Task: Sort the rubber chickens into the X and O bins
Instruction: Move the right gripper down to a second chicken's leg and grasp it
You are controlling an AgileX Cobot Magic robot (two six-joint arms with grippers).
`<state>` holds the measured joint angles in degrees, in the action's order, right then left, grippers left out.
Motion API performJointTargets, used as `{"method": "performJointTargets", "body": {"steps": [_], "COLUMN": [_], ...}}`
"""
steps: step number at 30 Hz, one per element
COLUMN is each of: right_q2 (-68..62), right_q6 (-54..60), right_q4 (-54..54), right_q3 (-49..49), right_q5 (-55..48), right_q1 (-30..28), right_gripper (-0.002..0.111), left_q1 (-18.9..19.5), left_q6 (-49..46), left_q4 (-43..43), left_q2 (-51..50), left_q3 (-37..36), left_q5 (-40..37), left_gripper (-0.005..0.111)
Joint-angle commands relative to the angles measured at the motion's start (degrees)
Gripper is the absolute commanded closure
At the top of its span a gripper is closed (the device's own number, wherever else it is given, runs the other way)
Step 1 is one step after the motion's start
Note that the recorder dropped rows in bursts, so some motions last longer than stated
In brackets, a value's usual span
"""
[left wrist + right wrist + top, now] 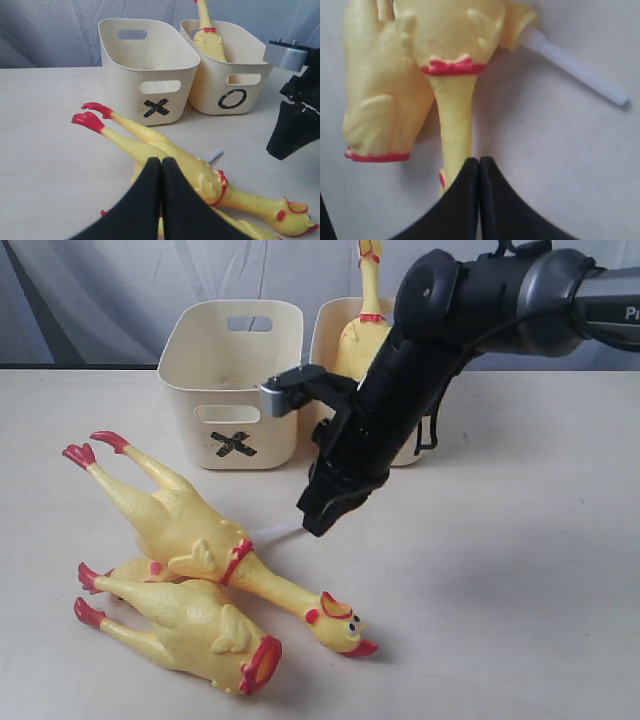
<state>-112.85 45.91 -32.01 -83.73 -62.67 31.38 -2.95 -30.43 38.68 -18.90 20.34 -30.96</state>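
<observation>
The left gripper (161, 161) and right gripper (318, 523) are pinched shut, holding nothing. Three rubber chickens (200, 540) lie piled near the front left corner of the table (520, 570). A fourth chicken (362, 335) stands in the O bin (232, 85), beside the X bin (232, 390) at the far edge.

The pale counter (520, 570) carries two cream bins side by side at the back, the X bin (275, 435) left of the O bin (207, 90). In front of them, three rubber chickens lie bunched together: a long-necked chicken (200, 530), a headless chicken (190, 625) against it, and a thin chicken (135, 570) mostly hidden by them, its white tube (275, 530) poking out.
</observation>
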Motion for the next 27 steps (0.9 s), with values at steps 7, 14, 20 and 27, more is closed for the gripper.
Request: {"method": "performJointTargets", "body": {"steps": [7, 14, 20, 27], "right_q2": [0.3, 0.3, 0.3, -1.12], "right_q6": [8.31, 11.01, 12.09, 12.09], "right_q4": [-6.21, -6.92, -5.69, -3.99], "right_q3": [8.76, 10.59, 10.59, 10.59], "right_q5": [4.96, 11.17, 18.93, 18.9], "right_q1": [0.04, 2.53, 5.7, 6.39], "right_gripper": [0.053, 0.053, 0.053, 0.053], "left_q1": [-0.57, -0.57, -0.57, -0.57], "left_q6": [-0.18, -0.18, -0.18, -0.18], "left_q4": [0.19, 0.19, 0.19, 0.19], "left_q2": [-0.19, -0.19, -0.19, -0.19], "left_q3": [0.28, 0.28, 0.28, 0.28], "left_q5": [0.37, 0.37, 0.37, 0.37], "left_gripper": [0.106, 0.106, 0.106, 0.106]}}
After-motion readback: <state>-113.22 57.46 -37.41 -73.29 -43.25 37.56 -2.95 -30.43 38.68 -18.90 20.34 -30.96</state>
